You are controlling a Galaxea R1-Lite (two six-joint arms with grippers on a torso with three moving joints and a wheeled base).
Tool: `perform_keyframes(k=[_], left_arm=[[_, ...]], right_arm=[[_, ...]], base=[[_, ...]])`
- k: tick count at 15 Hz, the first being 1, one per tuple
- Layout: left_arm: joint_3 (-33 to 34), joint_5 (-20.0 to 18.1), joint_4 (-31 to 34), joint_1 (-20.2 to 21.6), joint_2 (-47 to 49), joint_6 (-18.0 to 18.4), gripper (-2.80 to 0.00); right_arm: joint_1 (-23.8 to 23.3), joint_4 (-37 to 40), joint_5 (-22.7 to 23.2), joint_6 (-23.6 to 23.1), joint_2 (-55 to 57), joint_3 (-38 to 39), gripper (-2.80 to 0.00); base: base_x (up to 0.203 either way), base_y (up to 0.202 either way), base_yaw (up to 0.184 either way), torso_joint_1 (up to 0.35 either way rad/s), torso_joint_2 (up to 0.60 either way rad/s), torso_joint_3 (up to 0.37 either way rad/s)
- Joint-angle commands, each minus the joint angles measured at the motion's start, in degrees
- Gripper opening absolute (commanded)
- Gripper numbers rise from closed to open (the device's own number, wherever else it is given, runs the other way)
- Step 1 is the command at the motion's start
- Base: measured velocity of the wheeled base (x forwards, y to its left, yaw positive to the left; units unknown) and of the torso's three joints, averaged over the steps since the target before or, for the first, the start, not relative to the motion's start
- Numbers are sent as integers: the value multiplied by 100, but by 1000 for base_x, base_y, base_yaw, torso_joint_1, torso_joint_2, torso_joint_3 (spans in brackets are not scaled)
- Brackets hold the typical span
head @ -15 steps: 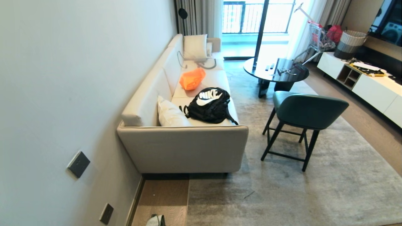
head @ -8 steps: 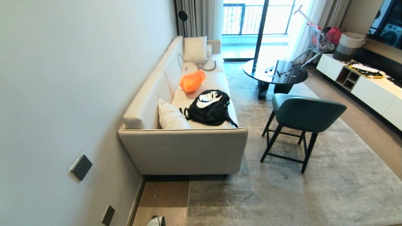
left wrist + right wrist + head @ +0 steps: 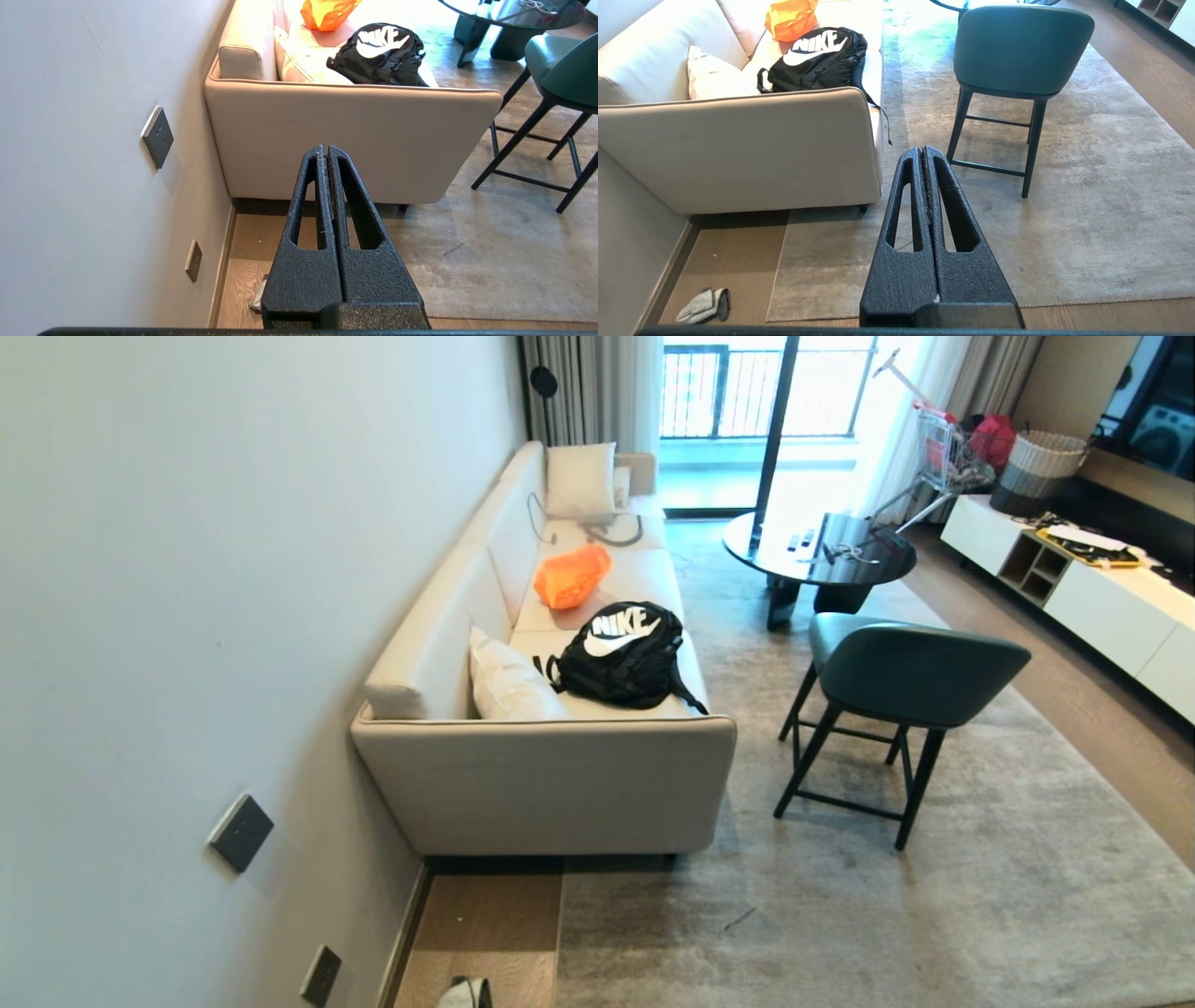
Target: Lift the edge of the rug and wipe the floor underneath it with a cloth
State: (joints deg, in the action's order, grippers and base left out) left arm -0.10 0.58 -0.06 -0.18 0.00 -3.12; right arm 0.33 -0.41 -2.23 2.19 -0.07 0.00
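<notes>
Fingers of both grippers are pressed flat together, holding nothing. Left gripper (image 3: 327,148) hangs in the air in front of the sofa (image 3: 355,140) end, close to the wall (image 3: 93,163). Right gripper (image 3: 923,149) hangs over the rug (image 3: 1064,224), with the green chair (image 3: 1017,46) beyond it. Neither arm shows in the head view.

Cloth (image 3: 704,305) lies crumpled on the floor (image 3: 733,252), on the bare strip between the wall and the rug, just beside the skirting and apart from the rug edge (image 3: 777,270). In the head view only its top pokes in at the frame bottom (image 3: 465,993); in the left wrist view a pale bit of it (image 3: 258,298) shows beside the fingers.

Rug lies flat. Its near edge runs along the wood planks, and its square corner sits near the cloth, right of it in the head view. Side edge runs up toward the sofa base. Sofa end stands partly on the rug.

On the sofa seat: black backpack (image 3: 621,653), orange bag (image 3: 571,571), white cushion (image 3: 509,677). Green chair stands on the rug to the right of the sofa, with a dark round table (image 3: 822,551) behind it. Two grey wall plates (image 3: 241,833) sit low on the wall.
</notes>
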Motion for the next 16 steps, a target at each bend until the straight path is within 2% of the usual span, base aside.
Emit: perform_keyframes(k=[1,16], left_arm=[[1,3,-3,1,0,-4,-280],[1,3,-3,1,0,-4,-280]], right_arm=[[2,-3,3,0,7,0,-280],[2,5,3,-96,7,0,-280]], base=[[0,0,0,0,0,0],[0,0,0,0,0,0]])
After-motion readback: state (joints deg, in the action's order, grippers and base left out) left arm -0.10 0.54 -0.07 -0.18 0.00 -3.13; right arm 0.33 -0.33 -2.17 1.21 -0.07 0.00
